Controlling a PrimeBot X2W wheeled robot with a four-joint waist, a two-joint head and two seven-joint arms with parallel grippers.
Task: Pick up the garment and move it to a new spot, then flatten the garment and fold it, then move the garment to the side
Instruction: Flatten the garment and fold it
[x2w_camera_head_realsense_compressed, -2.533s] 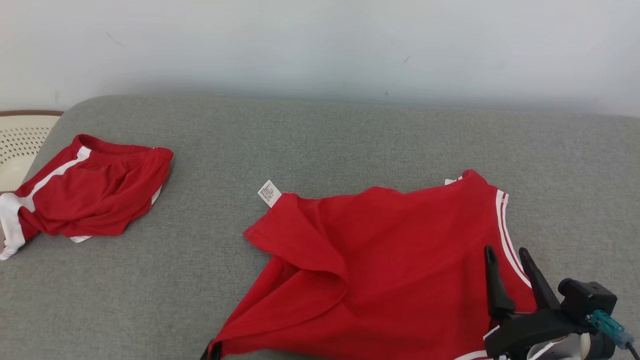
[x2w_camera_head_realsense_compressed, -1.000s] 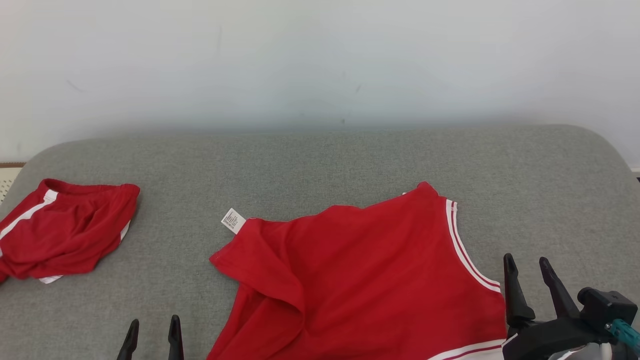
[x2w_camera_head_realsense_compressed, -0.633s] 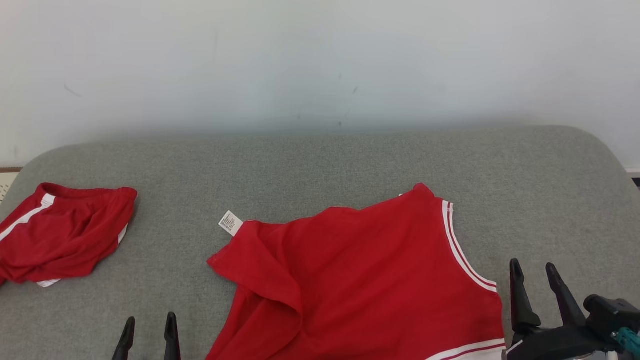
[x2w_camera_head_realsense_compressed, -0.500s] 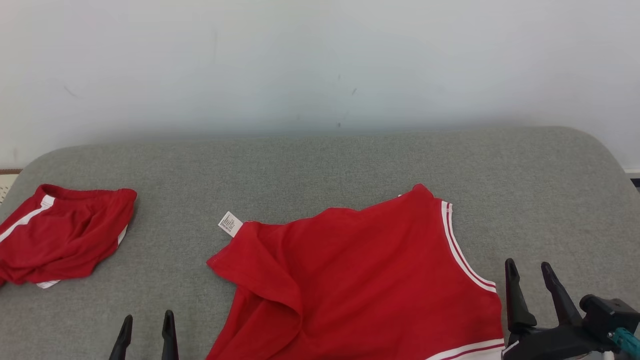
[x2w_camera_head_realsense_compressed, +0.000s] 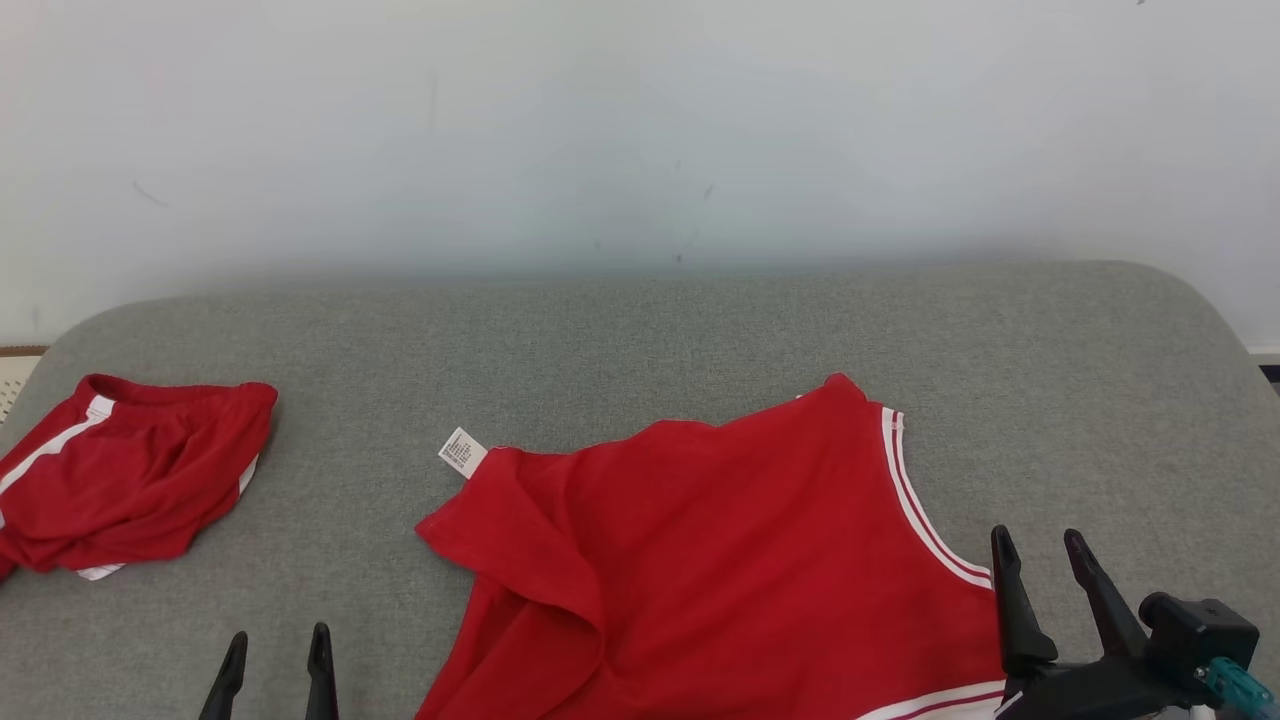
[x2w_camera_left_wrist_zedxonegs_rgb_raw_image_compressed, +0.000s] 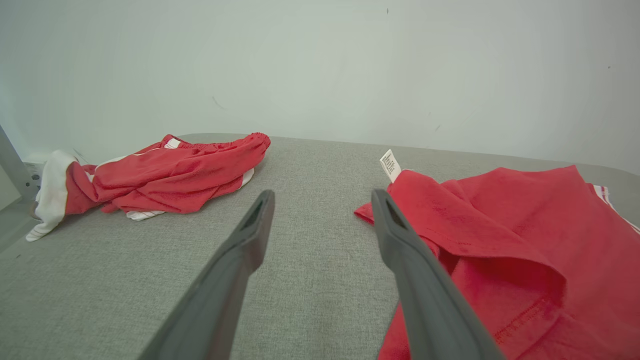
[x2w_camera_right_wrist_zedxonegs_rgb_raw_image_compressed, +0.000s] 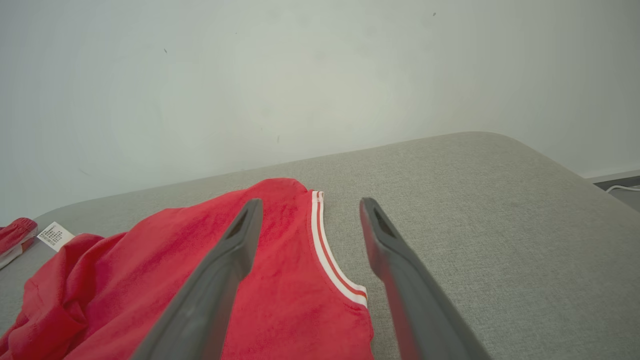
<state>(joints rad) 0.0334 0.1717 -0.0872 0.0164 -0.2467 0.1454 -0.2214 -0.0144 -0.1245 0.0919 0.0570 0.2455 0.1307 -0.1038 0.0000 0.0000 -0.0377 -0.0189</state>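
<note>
The garment (x2w_camera_head_realsense_compressed: 720, 560) is a red sleeveless top with white-striped trim, lying crumpled on the grey cushion (x2w_camera_head_realsense_compressed: 650, 340), its left part folded over. A white label (x2w_camera_head_realsense_compressed: 461, 452) sticks out at its upper left corner. My left gripper (x2w_camera_head_realsense_compressed: 278, 640) is open and empty at the lower left, a little left of the garment (x2w_camera_left_wrist_zedxonegs_rgb_raw_image_compressed: 525, 225); its fingers frame bare cushion in the left wrist view (x2w_camera_left_wrist_zedxonegs_rgb_raw_image_compressed: 322, 197). My right gripper (x2w_camera_head_realsense_compressed: 1037, 540) is open and empty just right of the striped edge. In the right wrist view (x2w_camera_right_wrist_zedxonegs_rgb_raw_image_compressed: 311, 204) that gripper straddles the striped edge of the garment (x2w_camera_right_wrist_zedxonegs_rgb_raw_image_compressed: 285, 290).
Red shorts (x2w_camera_head_realsense_compressed: 140, 480) with white stripes lie bunched at the cushion's far left (x2w_camera_left_wrist_zedxonegs_rgb_raw_image_compressed: 185, 170). A pale wall runs right behind the cushion. Its rounded right corner (x2w_camera_right_wrist_zedxonegs_rgb_raw_image_compressed: 500, 142) drops off to a floor with a cable (x2w_camera_right_wrist_zedxonegs_rgb_raw_image_compressed: 620, 189). Bare grey cushion lies behind the garment.
The head view has swung right and tilted. My right gripper, earlier over the garment's right part, now stands beside its striped edge. My left fingers have come into view. The garment lies as before.
</note>
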